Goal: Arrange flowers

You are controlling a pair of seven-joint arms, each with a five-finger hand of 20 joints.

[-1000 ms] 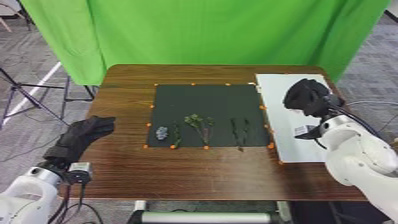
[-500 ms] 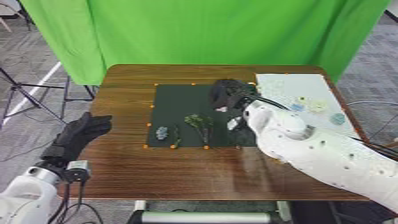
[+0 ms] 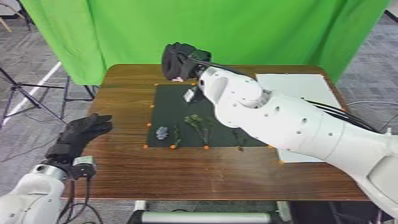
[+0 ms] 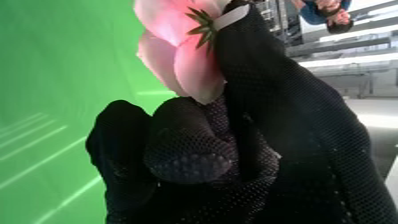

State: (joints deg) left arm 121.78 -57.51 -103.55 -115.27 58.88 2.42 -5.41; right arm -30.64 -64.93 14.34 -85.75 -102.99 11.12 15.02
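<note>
I have my right hand (image 3: 180, 59) over the far edge of the dark mat (image 3: 202, 96), toward its left corner. From the wrist I see its fingers curled in, pinching the pink flower (image 4: 182, 55) near its pale stem, petals against the glove. My left hand (image 3: 82, 131) is beside the table's left edge, fingers loosely extended. On the mat are a green sprig (image 3: 195, 120) and a bluish flower (image 3: 162, 133).

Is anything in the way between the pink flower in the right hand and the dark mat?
Nothing visible is: the right hand holds the pink flower at the far edge of the dark mat. The leafy sprigs and blue-grey cluster lie on its near half, likely clear of the path.
</note>
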